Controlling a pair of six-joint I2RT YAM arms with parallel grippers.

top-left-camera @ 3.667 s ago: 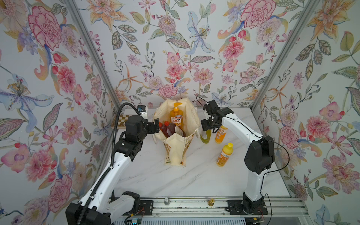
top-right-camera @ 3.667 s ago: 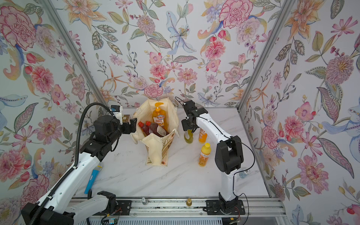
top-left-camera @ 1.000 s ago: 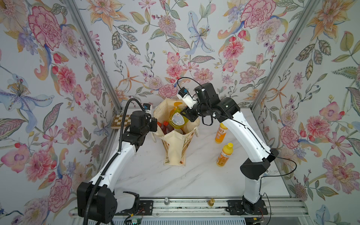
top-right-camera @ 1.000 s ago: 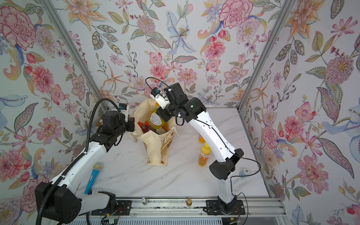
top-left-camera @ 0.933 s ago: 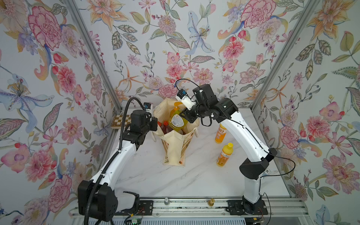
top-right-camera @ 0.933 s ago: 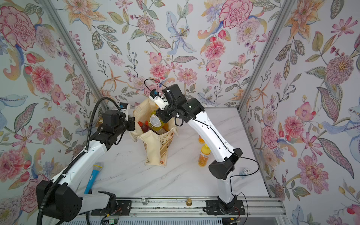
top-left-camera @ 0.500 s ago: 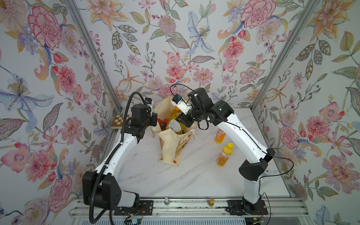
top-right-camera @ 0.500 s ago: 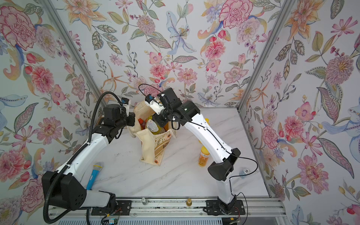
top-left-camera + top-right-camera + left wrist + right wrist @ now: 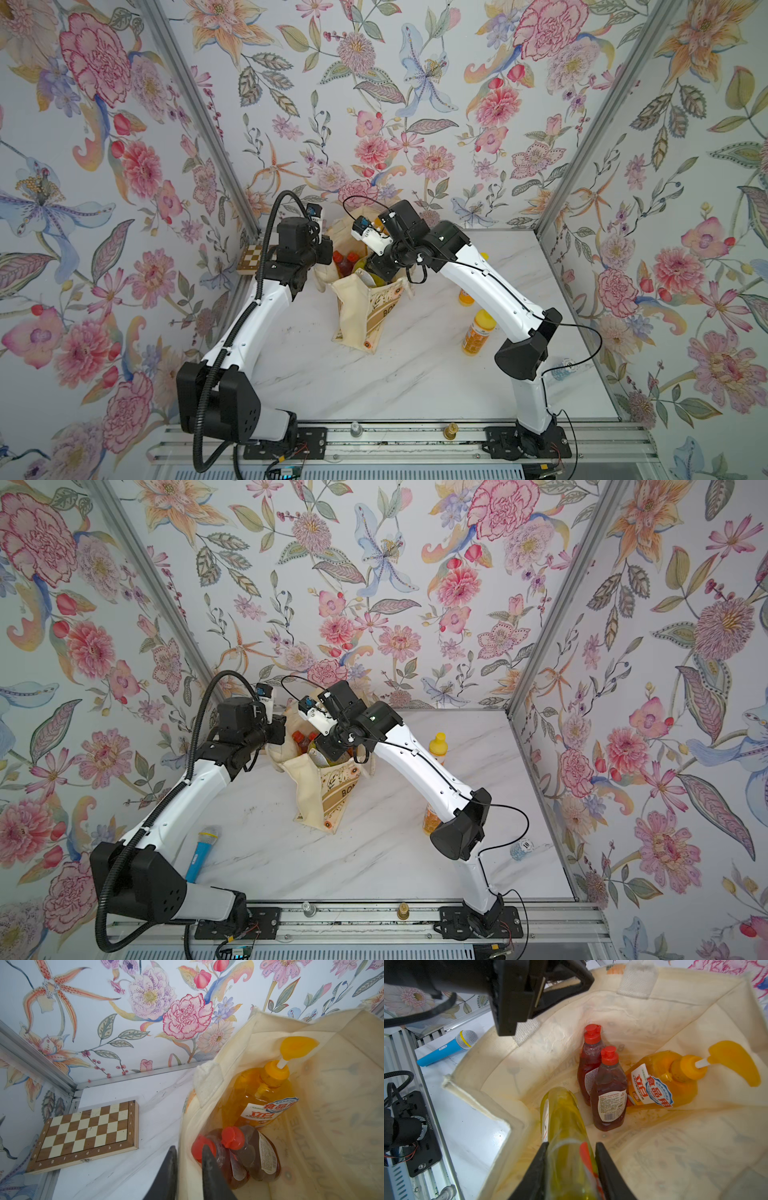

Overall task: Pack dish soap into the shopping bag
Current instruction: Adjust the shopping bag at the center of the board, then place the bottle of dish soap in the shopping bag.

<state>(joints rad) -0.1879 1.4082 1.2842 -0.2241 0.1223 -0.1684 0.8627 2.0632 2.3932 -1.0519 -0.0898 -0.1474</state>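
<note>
Over the bag mouth, right hand grips the green bottle base-first for lowering; left hand, narrowly parted, straddles the rim to prop it; two orange bottles stand at 3 o'clock

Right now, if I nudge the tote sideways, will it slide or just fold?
Probably folds: the canvas walls of the shopping bag visibly sag and crease. Its base likely stays put, weighted by the pump bottle and two red-capped bottles inside.
</note>
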